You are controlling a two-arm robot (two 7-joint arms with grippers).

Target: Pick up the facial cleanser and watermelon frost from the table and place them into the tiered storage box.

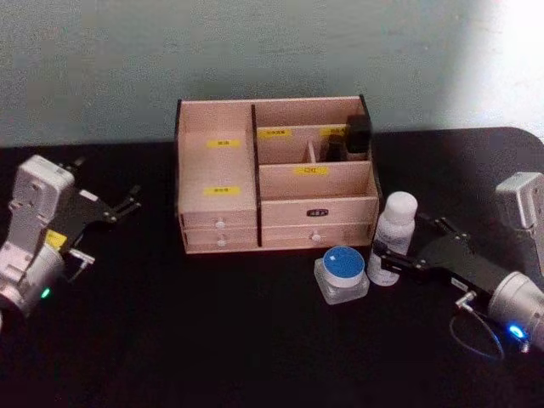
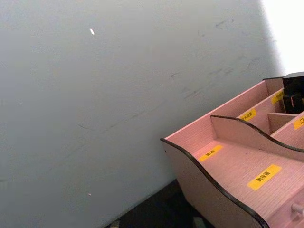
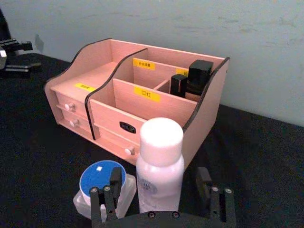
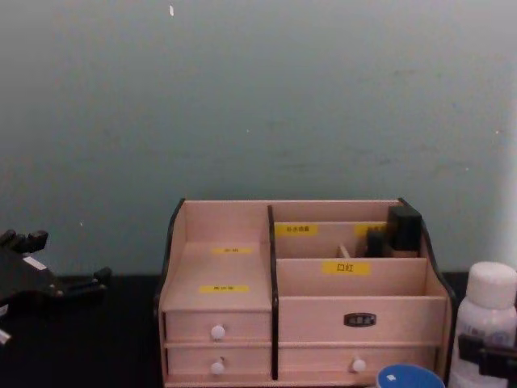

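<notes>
The right gripper (image 3: 158,183) is low over the counter (image 1: 212,340) on the right side, its jaws spread and straddling the lower body of the white bottle (image 1: 396,234), with a gap showing on each side in the right wrist view, so nothing is pinched yet. I take this white-capped bottle for the facial cleanser. It stands upright, its long axis vertical, just off the front right corner of the tiered storage box (image 1: 221,217). The blue-lidded jar (image 1: 342,272), probably the watermelon frost, sits just beside the bottle on its left, close to the left-hand jaw, so closing squarely on the bottle without nudging the jar looks like the delicate point. The box lies ahead and to the left of the jaws, its front compartment's rim below bottle height. The left gripper (image 1: 109,228) rests well apart at the counter's left, jaws spread, so the right arm is plainly the nearer one.
</notes>
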